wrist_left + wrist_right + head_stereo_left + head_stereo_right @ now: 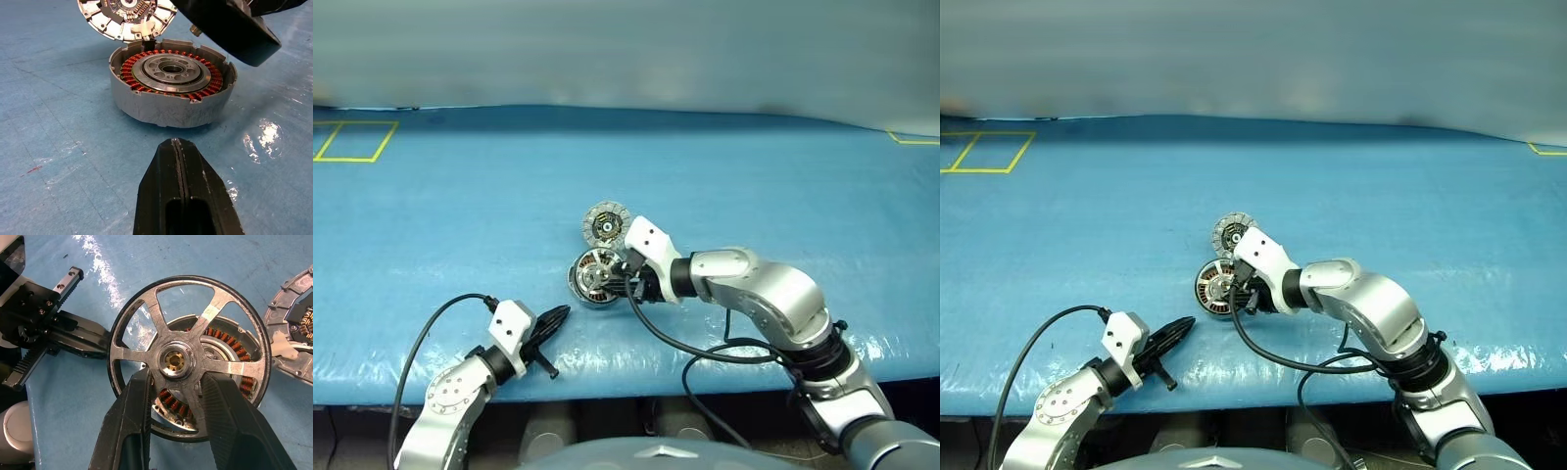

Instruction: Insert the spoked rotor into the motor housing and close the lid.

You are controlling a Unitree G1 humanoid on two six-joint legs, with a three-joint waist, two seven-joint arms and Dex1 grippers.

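No readable writing; right end effector (176, 396) grips spoked rotor (188, 357).

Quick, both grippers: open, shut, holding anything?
Left gripper: shut, holding nothing.
Right gripper: closed on the spoked rotor, held over the motor housing.

spoked rotor (188, 360): above motor housing (171, 93) | lid (604, 224): open, tilted up
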